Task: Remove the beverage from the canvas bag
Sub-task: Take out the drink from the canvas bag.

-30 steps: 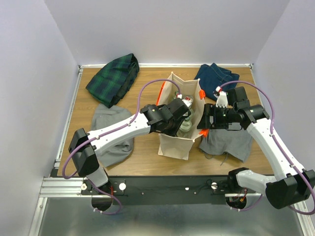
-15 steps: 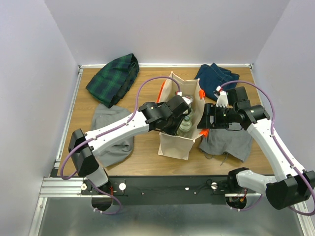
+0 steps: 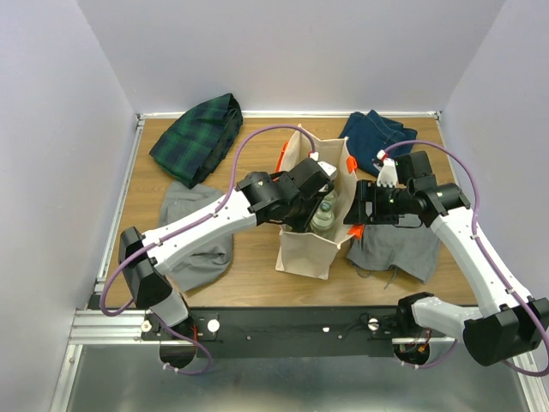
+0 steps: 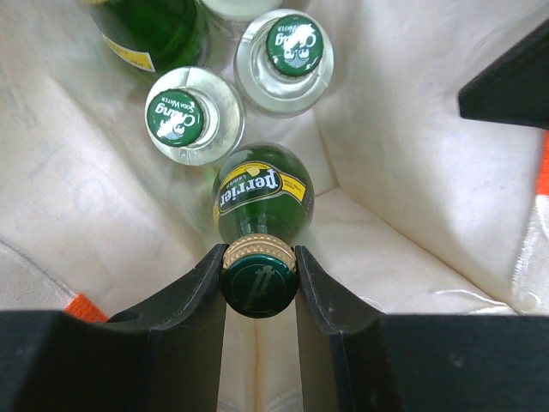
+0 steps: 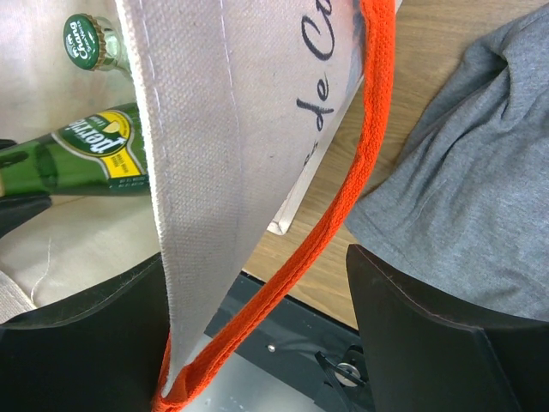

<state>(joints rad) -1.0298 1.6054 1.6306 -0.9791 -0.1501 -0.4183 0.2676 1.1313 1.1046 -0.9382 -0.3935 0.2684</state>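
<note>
Left gripper point(image 4: 259, 262) clamps the capped neck of the green glass Perrier bottle point(image 4: 262, 193), seemingly ready to lift it. Right gripper point(image 5: 256, 266), jaws apart, straddles the wall of the beige canvas bag point(image 5: 223, 129), presumably steadying it.

The left end effector point(image 4: 259, 257) has raised the green bottle point(image 4: 262, 199) inside the canvas bag point(image 3: 302, 247).

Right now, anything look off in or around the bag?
Nothing looks spilled or broken. One thing is askew: the green Perrier bottle, pinched at its cap by the left claw, appears to lean across the canvas bag, unlike the two clear bottles beside it. The right claw straddles the bag's wall and orange handle.
</note>
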